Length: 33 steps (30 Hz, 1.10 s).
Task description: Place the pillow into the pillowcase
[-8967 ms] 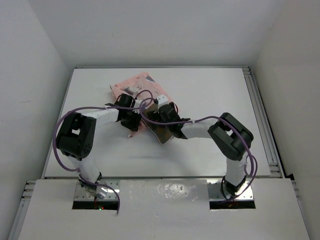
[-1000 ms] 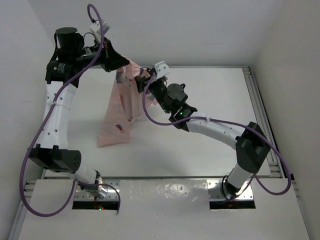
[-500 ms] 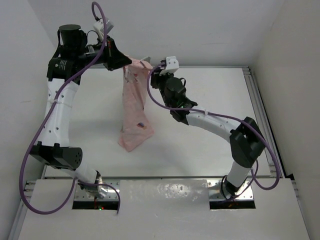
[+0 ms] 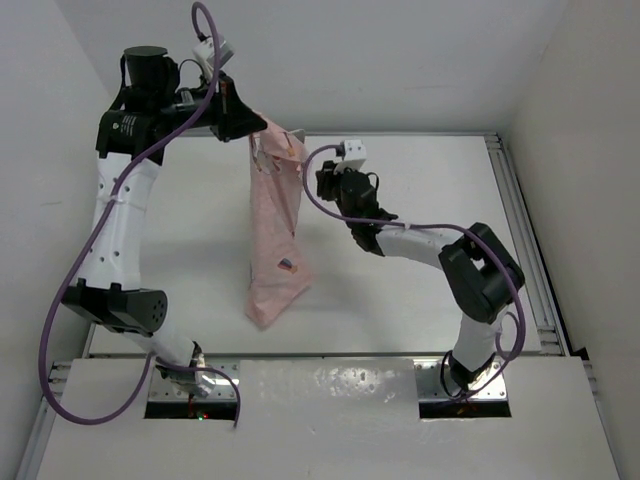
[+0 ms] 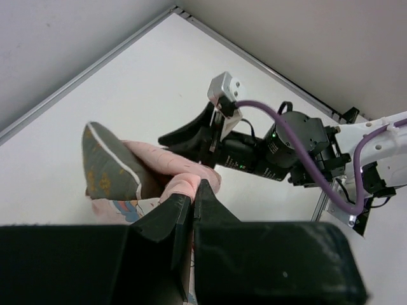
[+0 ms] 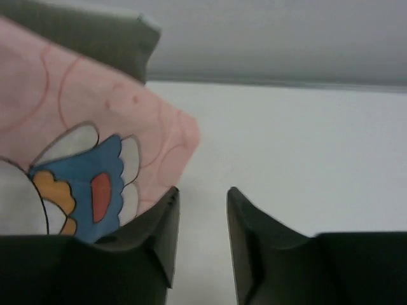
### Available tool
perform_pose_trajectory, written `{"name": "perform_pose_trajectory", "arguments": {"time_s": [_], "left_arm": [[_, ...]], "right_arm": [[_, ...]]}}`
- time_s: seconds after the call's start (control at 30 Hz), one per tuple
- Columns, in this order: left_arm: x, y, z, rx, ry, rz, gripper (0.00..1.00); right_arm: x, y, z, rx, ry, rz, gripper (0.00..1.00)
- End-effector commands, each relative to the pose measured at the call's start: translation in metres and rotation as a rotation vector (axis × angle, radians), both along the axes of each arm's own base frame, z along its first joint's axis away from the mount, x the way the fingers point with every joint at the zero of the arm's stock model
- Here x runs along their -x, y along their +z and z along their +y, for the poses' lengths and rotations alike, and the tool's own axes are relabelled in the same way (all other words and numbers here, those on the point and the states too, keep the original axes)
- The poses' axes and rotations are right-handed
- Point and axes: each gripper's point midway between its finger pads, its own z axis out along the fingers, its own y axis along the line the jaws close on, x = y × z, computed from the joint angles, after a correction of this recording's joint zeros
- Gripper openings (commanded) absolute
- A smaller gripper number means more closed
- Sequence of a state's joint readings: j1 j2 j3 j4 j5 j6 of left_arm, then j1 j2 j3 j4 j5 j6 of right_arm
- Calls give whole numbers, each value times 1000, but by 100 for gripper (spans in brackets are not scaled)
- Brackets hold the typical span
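while the left claw [image 5: 194, 190] is clenched on the pink rim of the pillowcase [image 4: 272, 230], i see the sleeve hanging long and upright over the desk [image 4: 430, 170]; can't tell if its lower end touches. pillow [image 5: 105, 168]: one olive corner with white piping pokes out of the mouth, just beside that grip. right claw [image 6: 202, 197] is released, nothing between its fingers, pink cloth right at one finger. right arm's purple cable [image 5: 257, 106] loops close to the sleeve. metal rail [image 4: 518, 222] along the desk's right edge, well apart.
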State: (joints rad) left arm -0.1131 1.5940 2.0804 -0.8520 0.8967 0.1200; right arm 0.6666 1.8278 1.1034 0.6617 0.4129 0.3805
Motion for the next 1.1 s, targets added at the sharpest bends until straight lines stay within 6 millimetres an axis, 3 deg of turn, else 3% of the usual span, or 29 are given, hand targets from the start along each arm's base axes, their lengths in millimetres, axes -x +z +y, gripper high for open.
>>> {"name": "perform_pose_trajectory", "arguments": {"time_s": [0.0,0.03,0.13,0.2,0.23,0.27,0.3,0.37,0.4,0.43,0.53,0.73,0.87,0.9,0.93,0.97,1.0,1.07], "left_arm": [[5,44,-7,10,-43,-196,0],[5,43,-7,8,-40,-193,0],[3,37,-6,-3,-42,-181,0],[3,37,-6,-14,-44,-189,0],[5,36,-4,-23,-45,-192,0],[4,37,-3,-30,-42,-198,0],[5,36,-3,-38,-40,-199,0],[6,30,-1,-61,-42,-193,0],[7,28,-2,-67,-44,-190,0],[7,26,-1,-71,-41,-182,0],[7,28,-2,-81,-35,-190,0],[10,34,-7,-91,-36,-207,0],[11,31,-9,-101,-35,-205,0],[10,31,-10,-102,-37,-204,0],[12,32,-9,-101,-35,-205,0],[12,32,-10,-101,-36,-205,0],[12,33,-10,-100,-36,-210,0],[14,36,-11,-100,-36,-219,0]], "right_arm": [[22,44,21,-79,184,-174,43],[30,28,21,-52,202,-155,51],[45,4,15,-23,246,-140,74],[51,3,9,-79,265,-149,85],[50,-14,-10,-166,253,-76,86],[52,-17,-16,-238,275,-40,86],[52,-11,-22,-323,305,-37,86],[59,-17,-38,-522,411,57,86],[64,7,-43,-596,477,-24,87],[67,2,-47,-687,530,29,89],[68,16,-49,-751,615,10,94],[62,20,-32,-712,669,33,93],[48,32,-18,-734,694,19,93],[42,23,-13,-740,693,51,93],[35,32,-4,-738,716,37,93],[31,31,1,-730,722,45,93],[26,16,10,-716,718,105,93],[21,15,21,-684,724,102,92]]}}
